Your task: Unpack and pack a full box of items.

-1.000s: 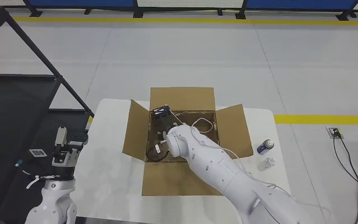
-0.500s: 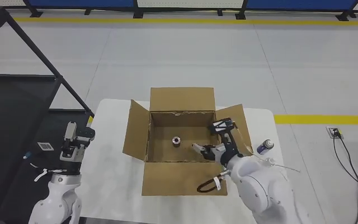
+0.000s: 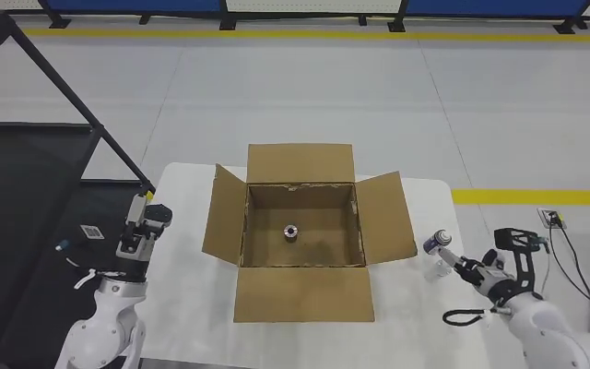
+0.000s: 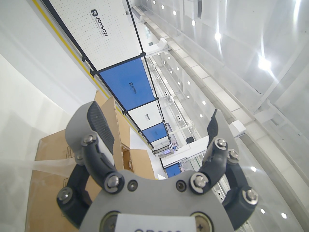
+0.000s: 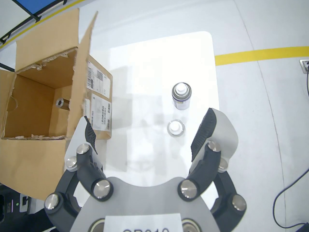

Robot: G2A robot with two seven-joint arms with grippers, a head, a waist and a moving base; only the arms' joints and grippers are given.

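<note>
The open brown cardboard box (image 5: pixel 43 90) ran past the right wrist view's edge. Inside the box, a small grey metal cylinder (image 3: pixel 290 232) was too small to identify, one end hidden behind the box's upright flap (image 5: pixel 83 49).

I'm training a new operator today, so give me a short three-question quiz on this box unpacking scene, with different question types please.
1. True or false: the cardboard box is completely empty.
2. How many containers stand on the table beside the box? A one, B two, C four.
3. Is the right gripper open or shut?
Key: 1 false, a small metal cylinder lies inside. 2 B, a spray can and a clear bottle. 3 open, holding nothing.
</note>
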